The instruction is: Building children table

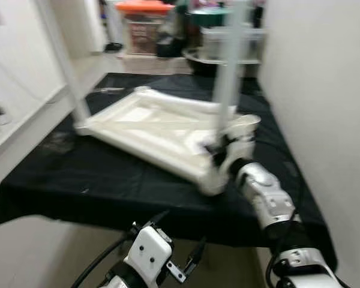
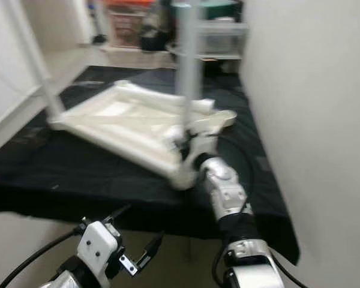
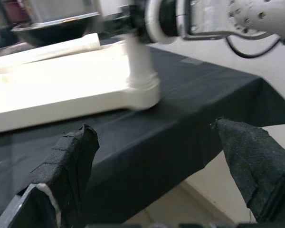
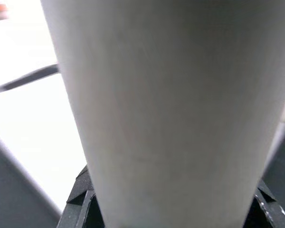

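A white children's table top (image 1: 150, 129) lies upside down on a black-covered table (image 1: 60, 174). Two grey-white legs stand up from it: one at the near left corner (image 1: 63, 60) and one at the near right corner (image 1: 231, 66). My right gripper (image 1: 219, 147) is shut around the base of the near right leg, and that leg (image 4: 166, 109) stands large between the fingers in the right wrist view. My left gripper (image 1: 174, 237) hangs open in front of the table's front edge with nothing between its fingers (image 3: 66, 166), facing the near corner of the top (image 3: 142, 90).
A white wall (image 1: 324, 90) runs close along the right side of the table. Storage boxes, one with an orange lid (image 1: 144, 9), and a dark basin (image 1: 204, 60) stand on the floor behind. A white ledge (image 1: 18, 120) lies to the left.
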You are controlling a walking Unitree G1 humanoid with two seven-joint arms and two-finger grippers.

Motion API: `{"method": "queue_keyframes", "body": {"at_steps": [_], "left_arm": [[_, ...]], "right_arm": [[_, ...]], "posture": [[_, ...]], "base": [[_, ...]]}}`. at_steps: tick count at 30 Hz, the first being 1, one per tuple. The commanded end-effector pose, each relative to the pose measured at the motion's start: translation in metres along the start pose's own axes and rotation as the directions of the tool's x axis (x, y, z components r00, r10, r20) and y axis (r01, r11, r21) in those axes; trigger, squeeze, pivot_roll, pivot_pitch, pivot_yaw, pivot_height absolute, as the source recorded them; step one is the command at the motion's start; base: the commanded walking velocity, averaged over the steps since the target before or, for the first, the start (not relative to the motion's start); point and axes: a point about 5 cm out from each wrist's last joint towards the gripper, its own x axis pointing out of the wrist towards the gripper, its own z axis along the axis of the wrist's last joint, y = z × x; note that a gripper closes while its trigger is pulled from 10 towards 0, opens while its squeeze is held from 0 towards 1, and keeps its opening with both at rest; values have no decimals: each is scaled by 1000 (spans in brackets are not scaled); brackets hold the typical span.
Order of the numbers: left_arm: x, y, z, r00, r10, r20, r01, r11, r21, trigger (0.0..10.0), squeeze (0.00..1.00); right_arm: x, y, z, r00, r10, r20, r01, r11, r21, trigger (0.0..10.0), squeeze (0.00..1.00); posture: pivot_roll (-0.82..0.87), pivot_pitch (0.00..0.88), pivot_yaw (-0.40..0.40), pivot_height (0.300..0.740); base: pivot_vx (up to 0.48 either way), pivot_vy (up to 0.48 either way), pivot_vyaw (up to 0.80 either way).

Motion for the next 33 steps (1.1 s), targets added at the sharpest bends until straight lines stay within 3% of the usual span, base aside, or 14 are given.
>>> {"method": "queue_keyframes", "body": {"at_steps": [1,5,8,9,11,12,19,20,24,26,28,29,32,33], "left_arm": [[0,0,-2,1000,-5,-10,5,1000,-1,10000,0],[0,0,-2,1000,-6,-11,6,1000,1,10000,0],[0,-1,-2,1000,-7,-12,7,1000,1,10000,0],[0,-1,-2,1000,-7,-12,7,1000,0,10000,0],[0,-1,-2,1000,-8,-12,8,1000,0,10000,0],[0,-2,-3,1000,-7,-13,7,1000,0,10000,0],[0,-3,-3,1000,-6,-14,6,1000,-1,10000,0],[0,-3,-3,1000,-7,-14,7,1000,-2,10000,0],[0,-3,-4,1000,-10,-15,10,1000,-4,10000,0],[0,-3,-4,1000,-11,-15,11,1000,-4,10000,0],[0,-3,-4,1000,-13,-15,13,1000,-4,10000,0],[0,-3,-4,1000,-13,-15,13,1000,-4,10000,0],[0,-3,-4,1000,-16,-16,16,1000,-2,10000,0],[0,-3,-4,1000,-16,-16,16,1000,-2,10000,0]], "right_arm": [[-8,-16,-31,976,-148,-157,157,986,47,0,0],[-27,-20,-36,897,-410,-166,425,903,67,0,0],[-31,-5,-36,874,-459,-161,476,876,83,0,0],[-28,5,-37,889,-428,-163,447,889,105,4431,0],[-26,11,-37,899,-406,-166,427,896,120,4431,0],[-23,22,-34,928,-344,-139,364,919,155,10000,1000],[-18,29,-23,973,-229,-26,230,957,174,10000,1000],[-18,28,-20,982,-191,-8,189,961,202,10000,0],[-13,14,-10,971,220,87,-236,929,284,10000,0],[-14,12,-9,959,269,93,-284,919,273,10000,0],[-18,7,-6,888,448,99,-458,851,256,10000,0],[-18,7,-6,888,448,99,-458,851,256,10000,0],[-34,11,1,669,737,95,-736,640,223,10000,0],[-34,11,1,669,737,95,-736,640,223,10000,0]], "posture": [[102,83,-21,740],[104,80,-23,740],[101,73,-24,740],[101,73,-24,740],[102,70,-27,740],[103,69,-29,740],[99,63,-32,740],[98,63,-30,740],[95,57,-29,740],[95,57,-29,740],[95,52,-26,740],[95,52,-26,740],[97,49,-25,740],[97,49,-25,740]], "base": [[0,0,0],[0,0,0],[0,0,0],[0,0,0],[0,0,0],[0,0,0],[0,0,0],[0,0,0],[0,0,0],[0,0,0],[0,0,0],[0,0,0],[0,0,0],[0,0,0]]}}
